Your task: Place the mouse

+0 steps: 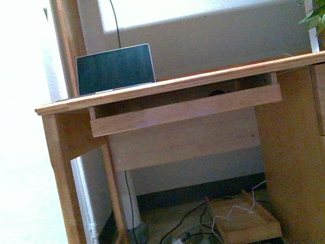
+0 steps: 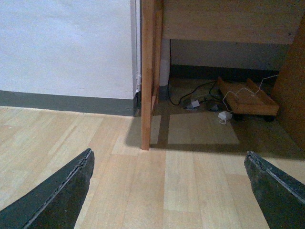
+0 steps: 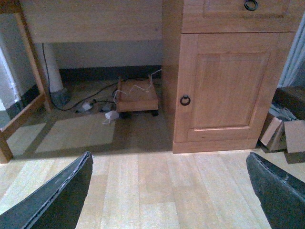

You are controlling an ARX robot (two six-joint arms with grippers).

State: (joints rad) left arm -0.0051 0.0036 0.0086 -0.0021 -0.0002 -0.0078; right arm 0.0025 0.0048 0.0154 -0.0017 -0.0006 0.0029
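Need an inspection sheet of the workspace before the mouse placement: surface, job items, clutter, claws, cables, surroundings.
Surface: wooden desk top, seen edge-on from the front; pull-out shelf under it.
Job's things: mouse not seen in any view.
Clutter: open laptop at the desk's left rear; the rest of the top is hidden from this low angle.
Grippers: left claw open, empty, above bare floor; right claw open, empty, above bare floor.
Cables: black cable running to the floor under the desk; white plug there; wall cable above the laptop.
Surroundings: wheeled wooden tray under the desk, cupboard door, plant, cardboard boxes.
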